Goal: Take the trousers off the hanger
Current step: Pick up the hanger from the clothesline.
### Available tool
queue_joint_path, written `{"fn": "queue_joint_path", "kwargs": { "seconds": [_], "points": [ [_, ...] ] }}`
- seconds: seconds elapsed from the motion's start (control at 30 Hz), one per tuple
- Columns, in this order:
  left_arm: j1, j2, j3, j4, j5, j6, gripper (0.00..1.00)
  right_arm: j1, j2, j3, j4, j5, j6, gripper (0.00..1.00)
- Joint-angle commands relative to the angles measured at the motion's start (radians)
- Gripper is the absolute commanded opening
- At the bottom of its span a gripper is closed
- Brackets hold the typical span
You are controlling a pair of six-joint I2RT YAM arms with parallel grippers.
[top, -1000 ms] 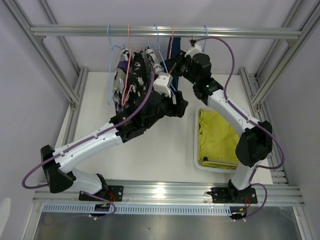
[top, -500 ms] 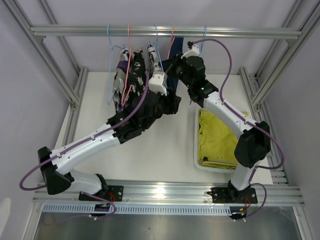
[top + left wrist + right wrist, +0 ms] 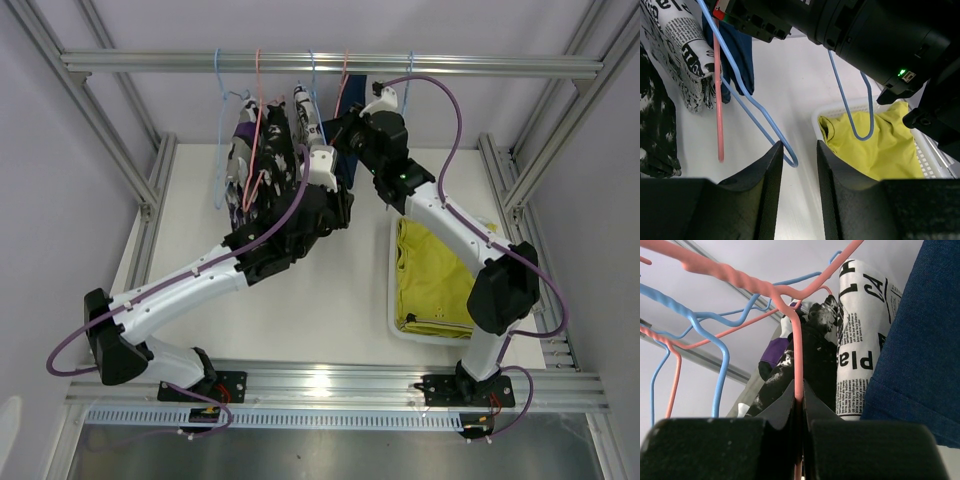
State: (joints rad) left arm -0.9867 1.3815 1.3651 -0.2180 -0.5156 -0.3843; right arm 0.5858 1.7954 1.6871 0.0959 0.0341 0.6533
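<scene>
Right gripper (image 3: 799,390) clamping the pink hanger (image 3: 798,350), left gripper (image 3: 799,155) gaping at the blue hanger (image 3: 746,96), you are risking grabbing wire, not patterned trousers (image 3: 687,60)

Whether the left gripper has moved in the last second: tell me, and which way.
Yes. The left gripper has shifted left, away from the basket and toward the hanging trousers, and its jaws have narrowed.
</scene>
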Motion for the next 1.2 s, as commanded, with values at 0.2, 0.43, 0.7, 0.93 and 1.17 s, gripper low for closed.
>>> {"fn": "queue_joint_path", "kwargs": {
  "seconds": [0.2, 0.43, 0.7, 0.93, 1.17],
  "points": [
    [0.005, 0.004, 0.017, 0.015, -0.009, -0.014, 0.13, 0.005, 0.050, 0.003, -0.071, 0.027, -0.067, 0.00],
    [0.005, 0.005, 0.032, -0.004, 0.000, -0.008, 0.01, 0.002, 0.050, 0.000, -0.068, 0.009, -0.064, 0.00],
    [0.005, -0.004, 0.065, -0.090, 0.014, -0.007, 0.01, -0.010, 0.051, -0.003, -0.074, 0.000, -0.067, 0.00],
    [0.005, -0.104, 0.049, -0.161, 0.009, -0.004, 0.01, -0.049, 0.047, 0.009, -0.093, -0.020, -0.061, 0.00],
    [0.005, -0.168, -0.013, -0.201, -0.027, 0.022, 0.01, -0.070, 0.052, 0.066, -0.165, -0.051, -0.055, 0.00]
  ]
}}
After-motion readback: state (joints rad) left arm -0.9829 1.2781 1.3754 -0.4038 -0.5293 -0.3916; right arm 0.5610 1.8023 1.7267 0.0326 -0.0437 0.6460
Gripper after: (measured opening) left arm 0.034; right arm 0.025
